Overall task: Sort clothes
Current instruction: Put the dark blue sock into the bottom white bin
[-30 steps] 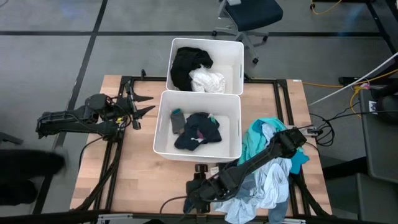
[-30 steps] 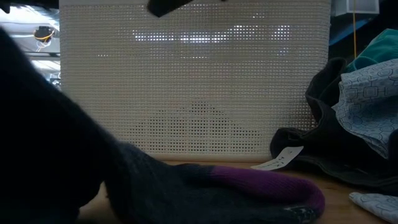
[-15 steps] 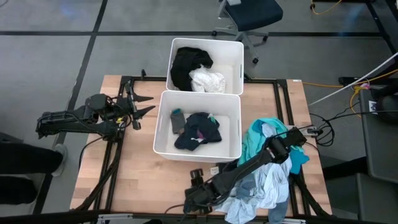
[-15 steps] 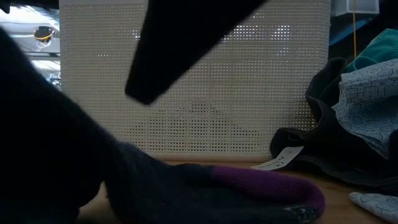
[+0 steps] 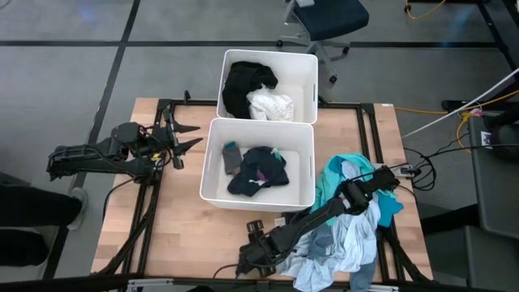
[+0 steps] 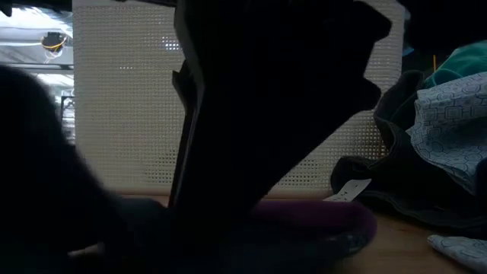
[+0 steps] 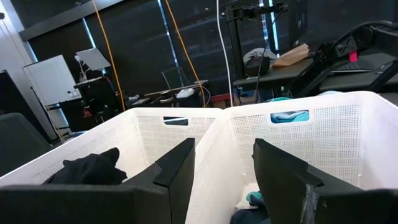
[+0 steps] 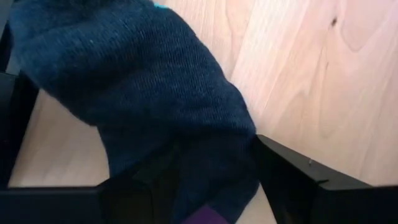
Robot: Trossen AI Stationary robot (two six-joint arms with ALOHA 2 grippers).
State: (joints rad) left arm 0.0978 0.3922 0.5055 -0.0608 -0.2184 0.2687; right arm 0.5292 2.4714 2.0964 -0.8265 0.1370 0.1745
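- We see the right pincer (image 5: 250,261) at the lower middle of the high view, down on the worktop (image 5: 174,227) just below the near bin (image 5: 214,162)
- Its wrist view shows a dark blue sock (image 8: 143,93) with a purple tip lying on the wood between its two fingers (image 8: 298,180), which stand wide on either side; we judge it spread and not yet gripping
- In the low view the same sock (image 6: 327,221) lies flat in front of the bin wall, with the pincer dark above it
- The left pincer (image 5: 190,136) waits at the left of the high view, beside the near bin, spread and empty
- The unsorted pile (image 5: 353,223) of teal, light blue and dark cloth sits at the lower right of the worktop; the near bin holds dark socks, the far bin (image 5: 308,81) a black and a white garment
- We judge the sock light, soft and limp; it will fold and sag when lifted, and cannot break
- We would pinch it across the thick knit middle, pressing close to the wood so both layers are caught, since a thin edge may slip out
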